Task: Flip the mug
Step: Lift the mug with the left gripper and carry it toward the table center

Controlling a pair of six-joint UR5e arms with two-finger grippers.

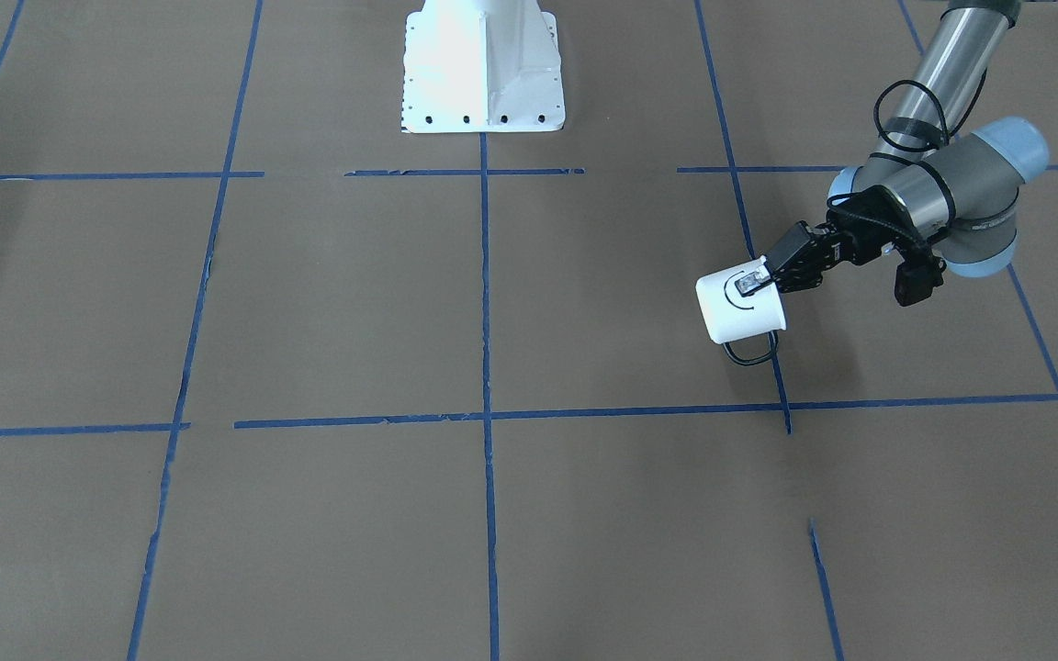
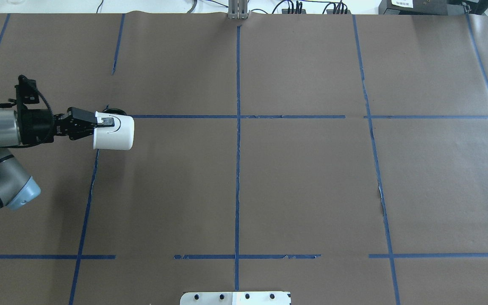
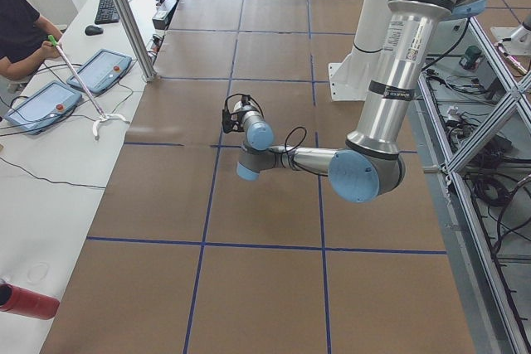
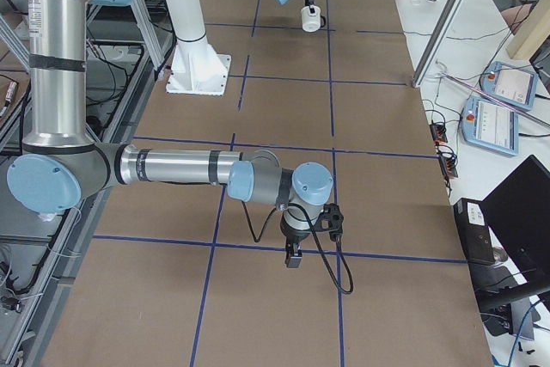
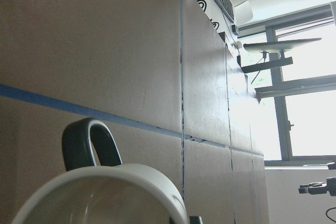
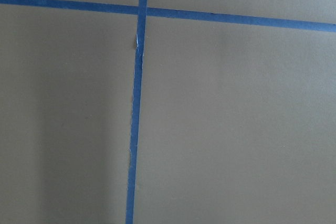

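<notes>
The white mug [image 1: 738, 312] lies on its side in the air, its mouth toward my left gripper [image 1: 755, 283]. The gripper is shut on the mug's rim, one finger on the outer wall beside the black smile mark. The black handle [image 1: 751, 352] points toward the operators' side. In the overhead view the mug [image 2: 115, 133] and the left gripper [image 2: 104, 123] are at the table's left. The left wrist view shows the mug's rim [image 5: 105, 190] and handle [image 5: 86, 142] close up. My right gripper [image 4: 292, 257] hangs low over the table; I cannot tell whether it is open.
The brown table is marked with blue tape lines [image 1: 485, 303]. The white robot base [image 1: 483, 64] stands at the robot's edge. Beyond the table's far edge are a white bench with tablets [image 3: 99, 68] and a red bottle [image 3: 25, 300].
</notes>
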